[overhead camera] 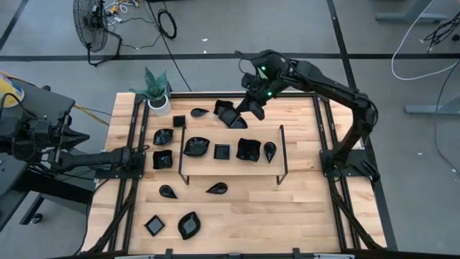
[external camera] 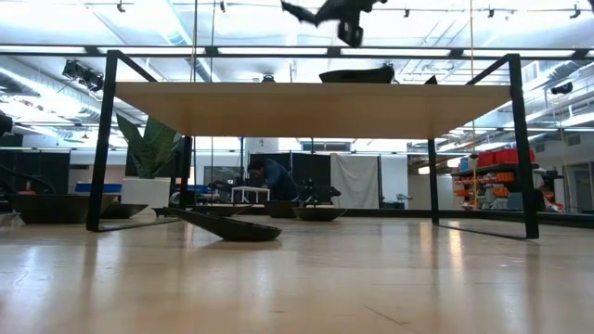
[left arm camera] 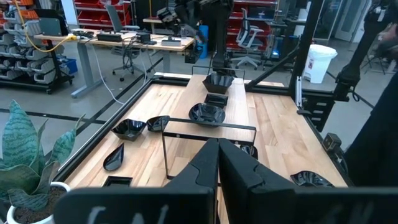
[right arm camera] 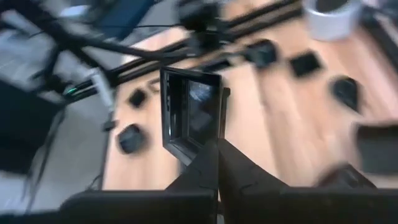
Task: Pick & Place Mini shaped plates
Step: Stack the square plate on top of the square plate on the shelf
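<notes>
The right gripper (overhead camera: 253, 108) hangs above the far edge of the light wooden table (overhead camera: 302, 208), its jaws closed on the rim of a glossy black square mini plate (right arm camera: 189, 115), which stands on edge in the right wrist view, pinched at one thin wall. In the low view the same plate shows lifted clear, above the wooden shelf on a thin black wire frame (external camera: 316, 107). The remaining small glossy black dishes (overhead camera: 194, 147), some square, some teardrop and some wavy leaf-shaped, lie scattered over the shelf and the tabletop, several near a white pot with a green spiky plant (overhead camera: 158, 101) at the far left corner. The left gripper (overhead camera: 128, 160) waits at the left edge of the table, jaws closed and empty.

The dishes look rigid, light and slick, likely glazed or hard plastic, so a pinch on a raised rim seems the only sound hold; the flat bottoms give the fingers nothing to take. A held plate could swivel or slip between the pads if swung fast, and a drop might chip it. The teardrop tips and wavy edges look the more awkward places to grip; a straight side or the broad end seems safer.
</notes>
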Controlling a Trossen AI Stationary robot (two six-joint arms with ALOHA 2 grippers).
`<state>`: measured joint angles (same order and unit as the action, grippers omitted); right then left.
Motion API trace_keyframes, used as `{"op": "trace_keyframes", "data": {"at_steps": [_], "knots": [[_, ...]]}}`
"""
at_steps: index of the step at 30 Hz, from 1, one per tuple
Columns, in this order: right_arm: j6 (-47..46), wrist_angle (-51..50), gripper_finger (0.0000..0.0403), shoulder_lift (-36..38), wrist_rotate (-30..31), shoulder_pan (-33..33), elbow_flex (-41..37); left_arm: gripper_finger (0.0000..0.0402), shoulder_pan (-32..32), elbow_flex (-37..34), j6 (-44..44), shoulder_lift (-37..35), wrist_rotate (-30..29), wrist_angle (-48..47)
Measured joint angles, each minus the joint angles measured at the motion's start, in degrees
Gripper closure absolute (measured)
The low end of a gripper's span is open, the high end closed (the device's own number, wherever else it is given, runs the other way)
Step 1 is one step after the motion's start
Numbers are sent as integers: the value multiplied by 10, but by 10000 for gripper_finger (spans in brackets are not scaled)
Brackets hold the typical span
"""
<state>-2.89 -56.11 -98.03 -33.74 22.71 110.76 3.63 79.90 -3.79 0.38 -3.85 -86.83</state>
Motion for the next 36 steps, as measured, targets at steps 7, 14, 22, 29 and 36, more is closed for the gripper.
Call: {"op": "trace_keyframes", "data": {"at_steps": [7, 14, 22, 29, 36], "knots": [[37, -22, 403, -49, -119, -32, 58, 383, 0, 0, 0, 0, 0, 0], [83, -25, 403, -88, -165, -60, 64, 383, 0, 0, 0, 0, 0, 0], [147, -46, 403, -134, -168, -72, 64, 383, 0, 0, 0, 0, 0, 0], [158, -64, 403, -174, -136, -72, 64, 383, 0, 0, 0, 0, 0, 0], [184, -83, 403, -197, -88, -72, 64, 383, 0, 0, 0, 0, 0, 0]]}}
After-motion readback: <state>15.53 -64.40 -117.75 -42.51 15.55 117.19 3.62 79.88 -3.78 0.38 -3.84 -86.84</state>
